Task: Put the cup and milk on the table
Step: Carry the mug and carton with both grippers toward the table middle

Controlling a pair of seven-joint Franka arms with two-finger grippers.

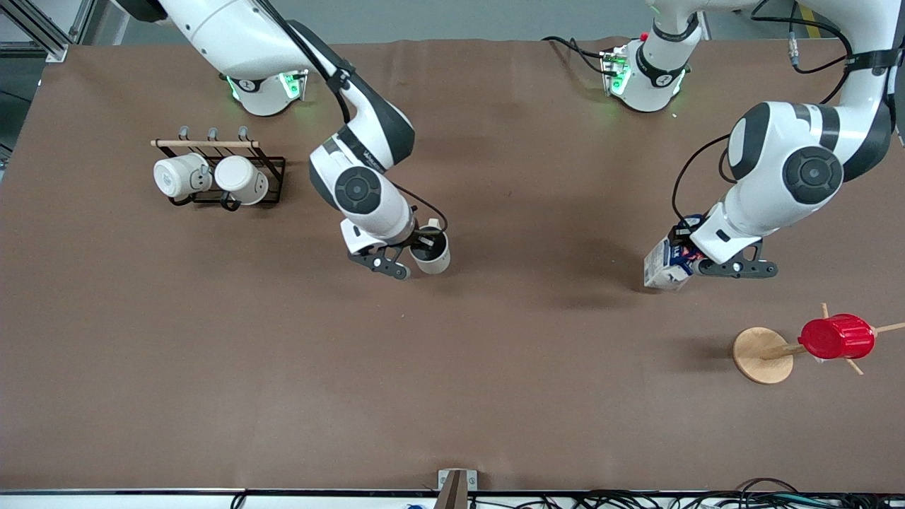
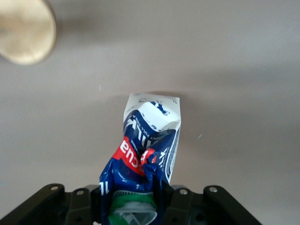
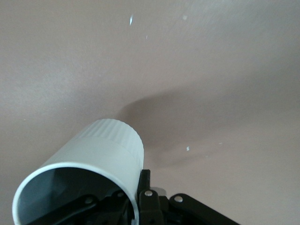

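Desk [image 1: 495,367] is a big matte brown cloth with faint creases and specks, grey floor showing past its edge by the robot bases.

Right hand [image 1: 417,256] is clamped on the rim of the cup [image 1: 431,253], one finger inside, roughly mid-desk; can't tell if it's resting on the cloth.

Left hand [image 1: 689,258] is pinching the milk [image 1: 664,267] at its crumpled top, carton tilted, toward the left arm's end.

Wooden stand [image 1: 762,355] with a red cup [image 1: 836,336] sits nearer the camera than the milk. Black rack [image 1: 272,166] holds two white mugs [image 1: 212,177] toward the right arm's end.
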